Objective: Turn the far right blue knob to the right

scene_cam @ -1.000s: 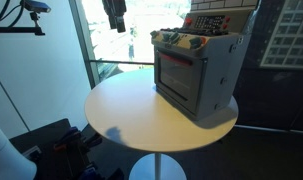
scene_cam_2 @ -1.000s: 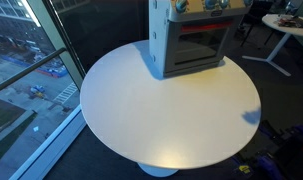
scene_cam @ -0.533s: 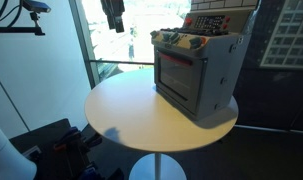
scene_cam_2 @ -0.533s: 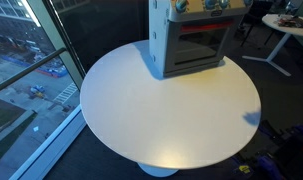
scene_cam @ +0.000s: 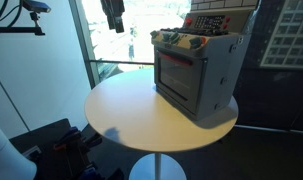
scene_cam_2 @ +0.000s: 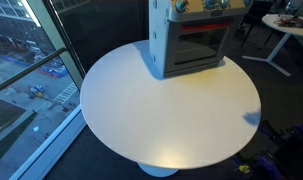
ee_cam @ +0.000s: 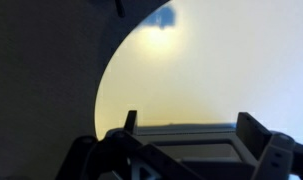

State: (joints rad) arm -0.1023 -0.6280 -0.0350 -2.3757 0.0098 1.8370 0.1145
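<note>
A grey toy oven (scene_cam: 196, 72) with a red-handled door stands at the far side of the round white table (scene_cam: 131, 115); it also shows in an exterior view (scene_cam_2: 191, 45). A row of small knobs (scene_cam: 188, 43) runs along its upper front, and bluish knobs (scene_cam_2: 213, 5) show at the frame's top edge. They are too small to tell apart. My gripper (scene_cam: 114, 18) hangs low above the table's edge, well away from the oven. In the wrist view my gripper (ee_cam: 191, 125) is open and empty, looking down on the table (ee_cam: 221, 70).
A glass wall and railing (scene_cam: 96, 60) run behind the table. A camera stand (scene_cam: 31, 10) is at the upper side. Another white table (scene_cam_2: 281, 35) stands beyond the oven. Dark floor (ee_cam: 41, 80) surrounds the table.
</note>
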